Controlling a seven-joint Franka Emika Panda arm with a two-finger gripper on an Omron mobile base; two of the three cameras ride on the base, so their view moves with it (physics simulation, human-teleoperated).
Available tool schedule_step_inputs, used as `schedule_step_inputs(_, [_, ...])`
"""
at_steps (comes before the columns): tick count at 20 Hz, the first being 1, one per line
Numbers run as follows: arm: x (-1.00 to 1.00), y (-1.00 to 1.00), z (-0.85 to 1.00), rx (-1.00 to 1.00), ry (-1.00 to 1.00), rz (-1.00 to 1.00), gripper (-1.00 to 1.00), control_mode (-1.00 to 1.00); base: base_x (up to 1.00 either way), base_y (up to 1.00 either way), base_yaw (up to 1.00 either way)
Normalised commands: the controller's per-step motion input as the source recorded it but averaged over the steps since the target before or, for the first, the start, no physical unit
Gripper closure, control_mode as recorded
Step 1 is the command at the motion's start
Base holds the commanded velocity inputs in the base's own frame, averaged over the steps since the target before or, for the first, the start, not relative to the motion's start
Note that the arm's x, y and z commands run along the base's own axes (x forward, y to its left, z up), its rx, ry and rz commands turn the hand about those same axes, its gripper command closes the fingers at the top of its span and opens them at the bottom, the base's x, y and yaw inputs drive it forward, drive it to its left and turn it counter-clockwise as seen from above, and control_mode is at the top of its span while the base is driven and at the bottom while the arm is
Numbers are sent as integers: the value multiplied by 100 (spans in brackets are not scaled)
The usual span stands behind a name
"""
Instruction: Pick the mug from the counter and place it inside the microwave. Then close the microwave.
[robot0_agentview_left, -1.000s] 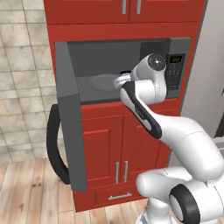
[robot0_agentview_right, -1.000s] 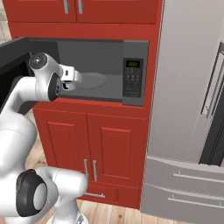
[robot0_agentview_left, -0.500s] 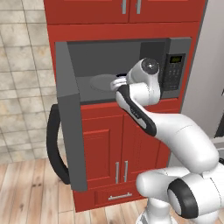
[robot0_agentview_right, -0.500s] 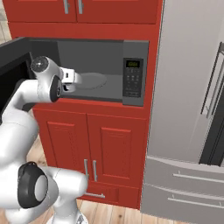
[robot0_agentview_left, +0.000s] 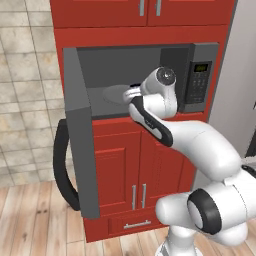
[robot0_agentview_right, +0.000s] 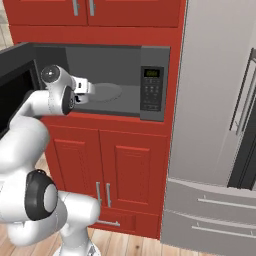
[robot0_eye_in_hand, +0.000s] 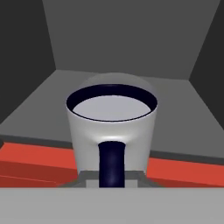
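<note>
While the microwave (robot0_agentview_left: 150, 80) stands wide open in its red cabinet wall (robot0_agentview_right: 110, 170), its smooth grey cavity shows a flat floor and a round, pale turntable (robot0_agentview_right: 105, 92) lying low in the middle. Its door (robot0_agentview_left: 80, 135), a grey slab, swings out to the robot's left with a thick black curved handle (robot0_agentview_left: 62, 170) bowed along its outer face; on the right side sits the keypad panel (robot0_agentview_right: 151, 89) with a small green display.

Seen from the hand view, the mug (robot0_eye_in_hand: 112, 131) is a smooth, pale grey-white cylinder with a dark rim and a dark handle. It stands upright, long axis vertical, mouth up, the handle turned straight toward the camera. It hangs at the cavity's front edge, over the red cabinet lip, with the turntable just behind it. The gripper (robot0_eye_in_hand: 112, 181) holds it from the handle side, though I cannot tell from the little that shows how the fingers close on it.

Beige stone tiles (robot0_agentview_left: 25, 75) cover the wall at left, pale wood planks (robot0_agentview_left: 30, 220) the floor, and a grey steel refrigerator (robot0_agentview_right: 215, 150) stands just right of the cabinets.
</note>
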Motion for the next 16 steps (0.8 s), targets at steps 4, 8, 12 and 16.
schedule_step_inputs(4, [35,0,0,0,0,0,100,-100,0,0,0])
schedule_step_inputs(8, [37,0,-3,0,0,0,100,-100,0,0,0])
schedule_step_inputs(12, [36,0,-3,0,0,0,100,-100,0,0,0])
schedule_step_inputs(16, [33,0,-3,0,0,0,100,-100,0,0,0])
